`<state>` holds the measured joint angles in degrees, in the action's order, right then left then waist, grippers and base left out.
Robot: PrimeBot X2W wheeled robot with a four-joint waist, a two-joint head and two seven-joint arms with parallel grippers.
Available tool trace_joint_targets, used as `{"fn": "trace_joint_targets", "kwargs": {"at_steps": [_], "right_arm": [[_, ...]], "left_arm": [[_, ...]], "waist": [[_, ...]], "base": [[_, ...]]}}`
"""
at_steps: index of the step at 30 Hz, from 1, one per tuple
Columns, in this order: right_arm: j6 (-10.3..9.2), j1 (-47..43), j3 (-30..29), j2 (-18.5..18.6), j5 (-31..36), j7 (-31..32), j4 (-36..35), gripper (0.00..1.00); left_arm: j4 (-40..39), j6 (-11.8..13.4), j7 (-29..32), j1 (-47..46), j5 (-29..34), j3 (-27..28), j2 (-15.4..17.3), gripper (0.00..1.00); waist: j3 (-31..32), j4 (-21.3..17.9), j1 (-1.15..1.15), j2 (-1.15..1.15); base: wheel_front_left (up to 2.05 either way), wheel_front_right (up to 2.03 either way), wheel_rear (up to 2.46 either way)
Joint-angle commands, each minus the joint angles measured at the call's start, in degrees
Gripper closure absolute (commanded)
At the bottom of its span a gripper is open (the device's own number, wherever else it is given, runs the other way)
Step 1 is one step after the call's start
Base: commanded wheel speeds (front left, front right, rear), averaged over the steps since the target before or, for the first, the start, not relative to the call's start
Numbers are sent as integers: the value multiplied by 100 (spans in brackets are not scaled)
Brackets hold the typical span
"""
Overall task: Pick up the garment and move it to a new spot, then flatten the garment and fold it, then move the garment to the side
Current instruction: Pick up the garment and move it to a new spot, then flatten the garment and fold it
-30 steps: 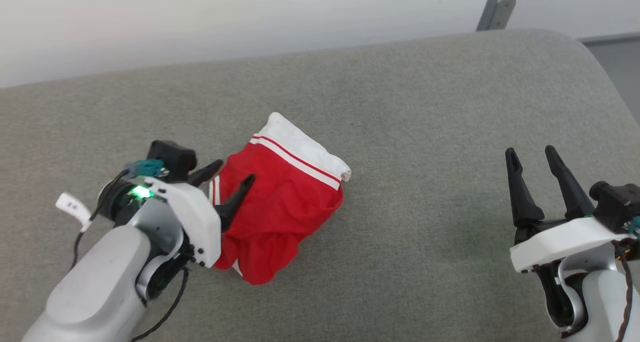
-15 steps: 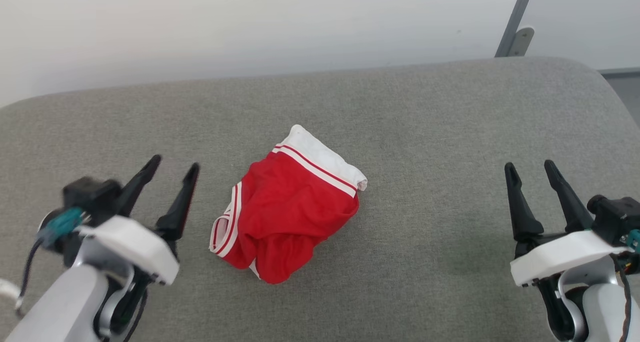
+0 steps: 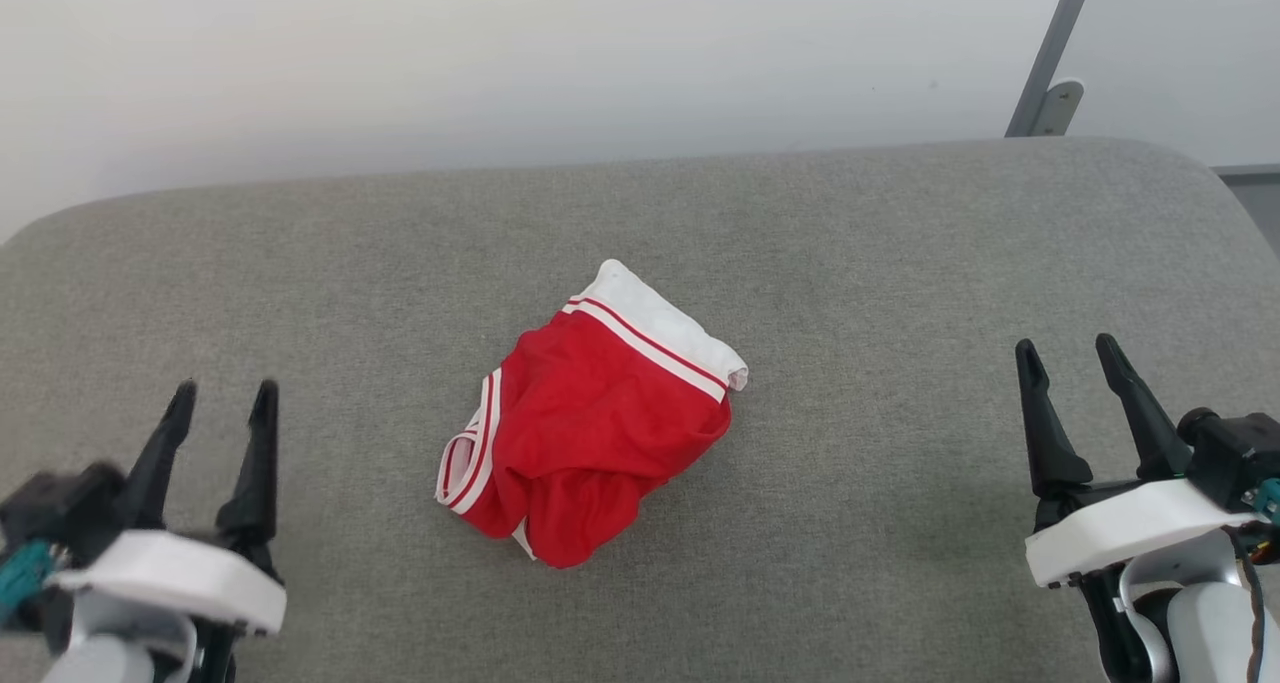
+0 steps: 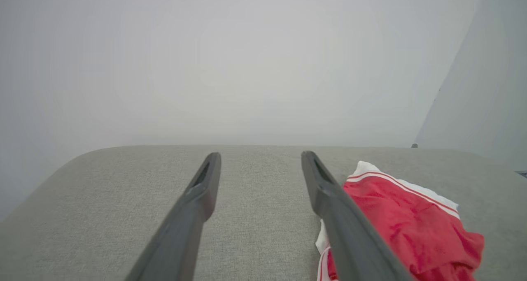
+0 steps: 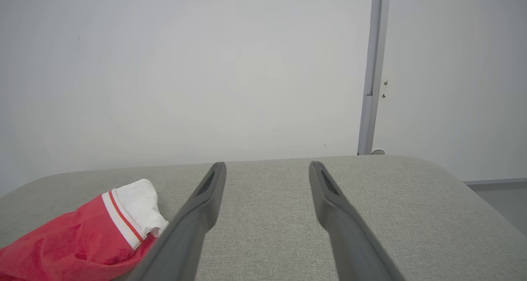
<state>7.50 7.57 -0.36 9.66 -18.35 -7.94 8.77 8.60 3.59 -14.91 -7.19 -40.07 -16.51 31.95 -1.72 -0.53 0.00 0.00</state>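
Nearest, at the lower left of the head view, the left gripper (image 3: 226,391) is held well above the grey cushion (image 3: 880,263), its white wrist housing at the bottom edge and its two dark fingers (image 3: 255,483) pointing away from the robot. They stand apart with nothing between them. At the lower right the right gripper (image 3: 1065,345) mirrors that pose, fingers spread and empty, leaning slightly to the left as they rise.

Between the two grippers, and a little beyond their fingertips, lies the red garment (image 3: 600,433), crumpled in a heap on the cushion. It is well apart from both, nearer the left fingers than the right. A white band with red-and-white striped trim marks its far end, and a striped edge curls at its left side.

From the left wrist view, the left gripper (image 4: 260,154) frames bare cushion, and the red garment (image 4: 403,219) lies outside its right finger. From the right wrist view, the right gripper (image 5: 265,164) likewise frames bare fabric, with the red garment (image 5: 82,240) off beyond its left finger.

Past the cushion's rounded far edge stands a pale wall (image 3: 500,53), with a grey metal post (image 3: 1050,83) rising beyond the right fingers.
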Motion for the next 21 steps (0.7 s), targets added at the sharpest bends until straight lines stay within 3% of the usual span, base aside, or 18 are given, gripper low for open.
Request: {"fn": "trace_joint_targets", "kwargs": {"at_steps": [1, 6, 21], "right_arm": [[-2, -81, -9, 2, 34, -60, 11, 0], [-2, -127, -20, -28, 95, -135, 34, 0], [-2, -203, 30, -14, 129, -225, 6, 0]], "left_arm": [[-62, -22, -31, 255, 125, 196, -142, 0], [-253, -155, -33, 894, 600, 982, -680, 0], [-306, -725, -33, 1405, 1277, 2010, -1640, 0]], "waist": [[16, 12, 0, 0], [66, 47, 0, 0], [41, 194, 0, 0]], "base": [[0, 0, 0], [0, 0, 0], [0, 0, 0]]}}
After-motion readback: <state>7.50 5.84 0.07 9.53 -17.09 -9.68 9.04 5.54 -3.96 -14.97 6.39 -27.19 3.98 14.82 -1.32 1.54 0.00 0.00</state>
